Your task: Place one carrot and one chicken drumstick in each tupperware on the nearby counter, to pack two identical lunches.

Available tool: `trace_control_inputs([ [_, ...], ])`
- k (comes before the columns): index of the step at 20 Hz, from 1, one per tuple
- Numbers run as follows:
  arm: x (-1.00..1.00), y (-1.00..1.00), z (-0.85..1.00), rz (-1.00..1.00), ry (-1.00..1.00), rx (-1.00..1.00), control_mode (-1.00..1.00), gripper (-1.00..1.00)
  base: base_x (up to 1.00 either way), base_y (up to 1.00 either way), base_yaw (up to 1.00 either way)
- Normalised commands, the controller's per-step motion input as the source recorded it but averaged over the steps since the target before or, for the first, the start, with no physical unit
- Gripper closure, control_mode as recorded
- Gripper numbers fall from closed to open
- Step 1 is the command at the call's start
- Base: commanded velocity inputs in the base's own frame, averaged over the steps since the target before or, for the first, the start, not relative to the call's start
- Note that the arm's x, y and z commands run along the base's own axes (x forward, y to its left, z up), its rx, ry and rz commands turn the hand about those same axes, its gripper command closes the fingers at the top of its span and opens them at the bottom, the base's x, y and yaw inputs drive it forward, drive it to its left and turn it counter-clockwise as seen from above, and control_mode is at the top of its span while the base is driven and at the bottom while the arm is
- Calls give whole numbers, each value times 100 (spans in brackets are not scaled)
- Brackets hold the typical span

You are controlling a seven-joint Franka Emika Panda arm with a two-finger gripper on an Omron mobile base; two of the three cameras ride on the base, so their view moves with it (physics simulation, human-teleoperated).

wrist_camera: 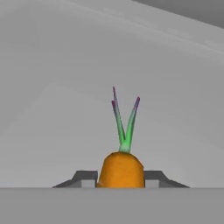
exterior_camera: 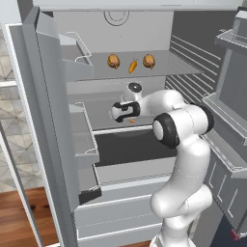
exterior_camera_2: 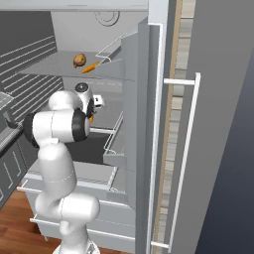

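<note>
The scene is the inside of an open grey fridge [exterior_camera: 144,34], its door [exterior_camera: 48,120] swung out at nine o'clock in the left base view, with wire-edged door bins. Wooden floor [exterior_camera: 19,217] shows at seven o'clock below it. On the upper shelf [exterior_camera: 169,67], toward twelve o'clock, lie two chicken drumsticks [exterior_camera: 114,61] with a carrot on the shelf [exterior_camera: 132,66] between them, near but apart. In the right base view one drumstick and that carrot sit together at eleven o'clock; the second drumstick cannot be made out there.

The arm reaches onto the middle shelf [wrist_camera: 65,65]. In the hand view the gripper [wrist_camera: 121,180] is clenched on a second carrot [wrist_camera: 121,170]: the two dark fingertips [wrist_camera: 85,178] press its orange body from either side, at six o'clock, with its green and purple stalks pointing to twelve. The lower end of this carrot is hidden behind a grey surface in the foreground. In the left base view only a sliver of orange shows under the hand.
</note>
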Motion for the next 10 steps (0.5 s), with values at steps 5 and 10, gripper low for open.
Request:
trace_control_inputs([
  [5,-72,-5,-8,0,0,1,-100,100,0,0,0],
  [10,-100,-15,0,0,-2,4,-100,100,0,0,0],
])
